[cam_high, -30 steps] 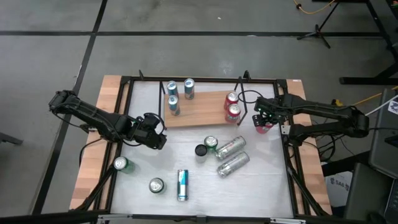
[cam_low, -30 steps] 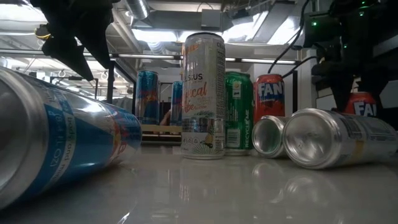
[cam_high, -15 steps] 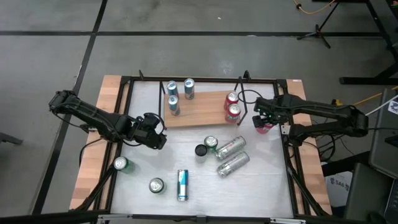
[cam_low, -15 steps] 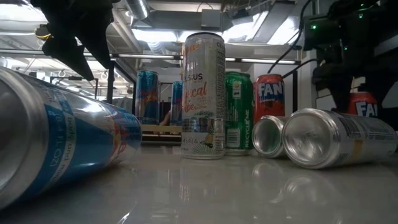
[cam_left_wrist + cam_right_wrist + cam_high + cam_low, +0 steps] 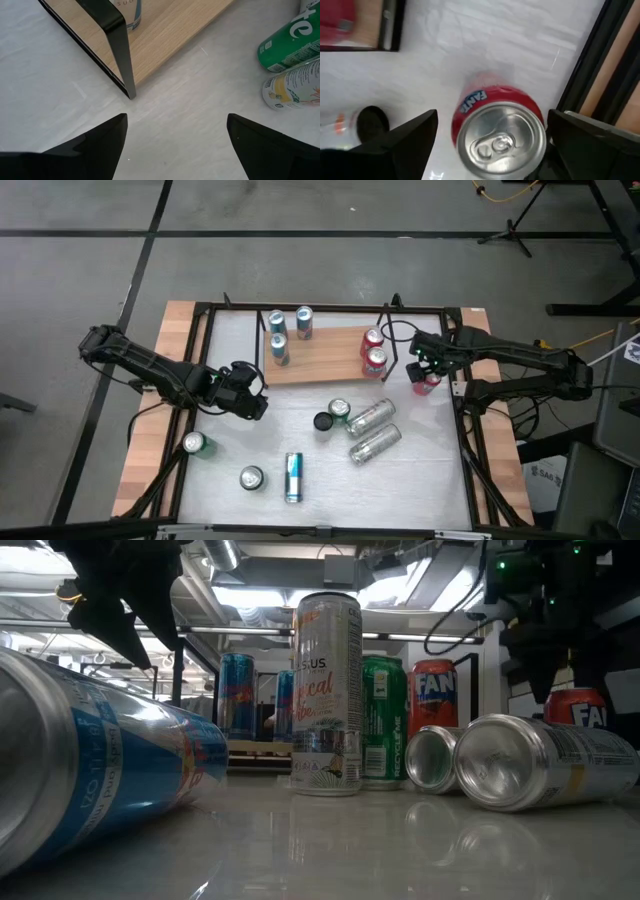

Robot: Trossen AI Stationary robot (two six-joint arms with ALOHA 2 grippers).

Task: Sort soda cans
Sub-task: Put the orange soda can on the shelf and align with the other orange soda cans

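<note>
My right claw [image 5: 490, 150] stands wide open directly above a red can [image 5: 498, 131], which sits upright on the white table [image 5: 430, 470] just off the right end of the wooden board [image 5: 320, 358]. The fingers straddle the can on either side without touching it; nothing is held. The can's silver top faces up at me, and the table's black frame rail runs close beside it.

On the board's right end, near that can, two more red cans [image 5: 373, 350] stand together. In front of the board's right half lie two silver cans [image 5: 372, 430] on their sides, with a green can [image 5: 339, 410] and a black-topped white can [image 5: 322, 421] close by.

My left claw [image 5: 175, 135] hovers off the board's left front corner, open and empty. Three blue-and-silver cans [image 5: 279, 335] stand on the board's left end. Farthest from the board, a blue can [image 5: 292, 476] lies flat near the front edge, with two upright cans [image 5: 251, 477] further left.
</note>
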